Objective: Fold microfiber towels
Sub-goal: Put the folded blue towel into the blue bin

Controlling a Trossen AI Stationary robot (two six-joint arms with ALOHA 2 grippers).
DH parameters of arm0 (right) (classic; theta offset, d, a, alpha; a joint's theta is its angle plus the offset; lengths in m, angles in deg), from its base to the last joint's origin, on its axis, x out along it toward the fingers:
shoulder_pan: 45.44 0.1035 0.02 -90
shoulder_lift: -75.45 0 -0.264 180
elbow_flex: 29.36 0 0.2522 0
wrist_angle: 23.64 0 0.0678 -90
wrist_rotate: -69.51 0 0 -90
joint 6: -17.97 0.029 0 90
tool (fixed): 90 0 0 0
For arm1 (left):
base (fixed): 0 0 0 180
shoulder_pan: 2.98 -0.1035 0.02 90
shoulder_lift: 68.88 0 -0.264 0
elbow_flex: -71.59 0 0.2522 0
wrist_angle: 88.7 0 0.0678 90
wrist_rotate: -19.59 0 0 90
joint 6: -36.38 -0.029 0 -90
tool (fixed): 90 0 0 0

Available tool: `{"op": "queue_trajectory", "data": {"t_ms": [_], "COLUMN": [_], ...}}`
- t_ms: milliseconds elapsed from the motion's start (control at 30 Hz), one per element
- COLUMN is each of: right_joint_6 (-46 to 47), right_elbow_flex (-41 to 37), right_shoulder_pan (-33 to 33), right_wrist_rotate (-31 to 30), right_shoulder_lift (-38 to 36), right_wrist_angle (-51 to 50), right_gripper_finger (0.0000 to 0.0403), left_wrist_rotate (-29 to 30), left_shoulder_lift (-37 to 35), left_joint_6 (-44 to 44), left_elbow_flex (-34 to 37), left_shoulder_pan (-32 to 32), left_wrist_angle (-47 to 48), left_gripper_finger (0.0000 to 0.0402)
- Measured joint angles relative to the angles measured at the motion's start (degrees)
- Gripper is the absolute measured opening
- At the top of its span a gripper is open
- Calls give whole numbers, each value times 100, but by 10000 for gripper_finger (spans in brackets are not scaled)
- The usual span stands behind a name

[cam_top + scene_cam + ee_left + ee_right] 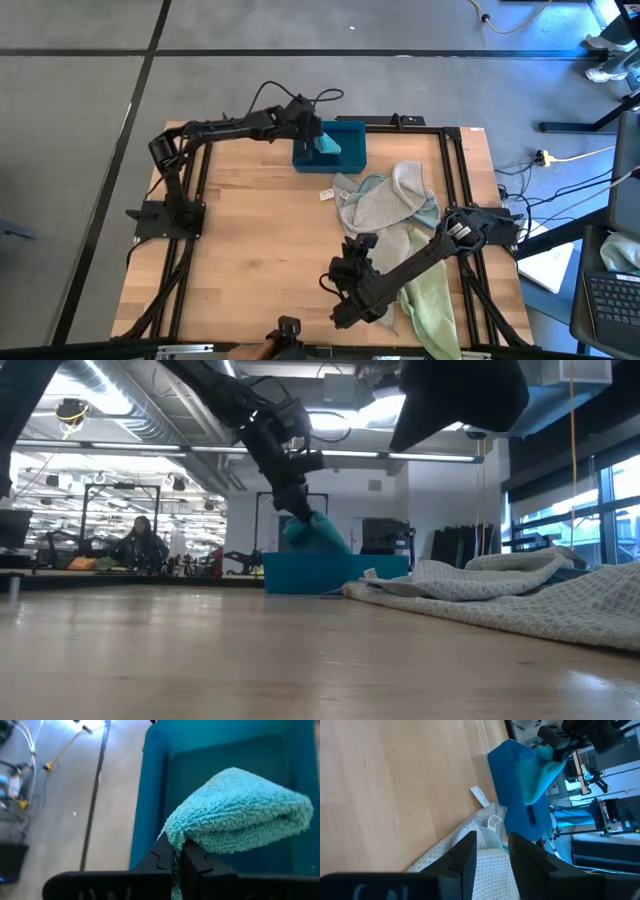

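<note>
A heap of unfolded towels (392,205) still lies right of the middle, with a pale green towel (428,300) at the lower right. Near the top middle, the left gripper (312,138) pinches a folded teal towel (329,146) over the blue bin (350,133). The right gripper (345,308), low in the middle, is partly open and holds nothing, so most folding looks still to do.

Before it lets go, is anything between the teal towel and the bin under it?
Nothing visible. The left gripper, shut on the teal towel, holds it right above the open bin, and the bin floor that shows looks bare. The other towels lie beside the bin, not over it.
</note>
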Motion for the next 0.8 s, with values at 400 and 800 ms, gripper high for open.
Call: {"op": "queue_trajectory", "data": {"t_ms": [400,800], "right_joint_6": [-483,-600], "right_elbow_flex": [-3,-5], "right_shoulder_pan": [-4,-378], "right_wrist_rotate": [-841,-1464], "right_shoulder_lift": [0,-87], "right_wrist_angle": [0,0], "right_gripper_finger": [115,115], "left_wrist_rotate": [-1562,-2142], "left_shoulder_lift": [-28,749], "left_joint_6": [719,972], "left_elbow_flex": [-1293,-1423], "left_shoulder_pan": [137,-761], "left_wrist_angle": [2046,2300], "left_gripper_finger": [0,0]}}
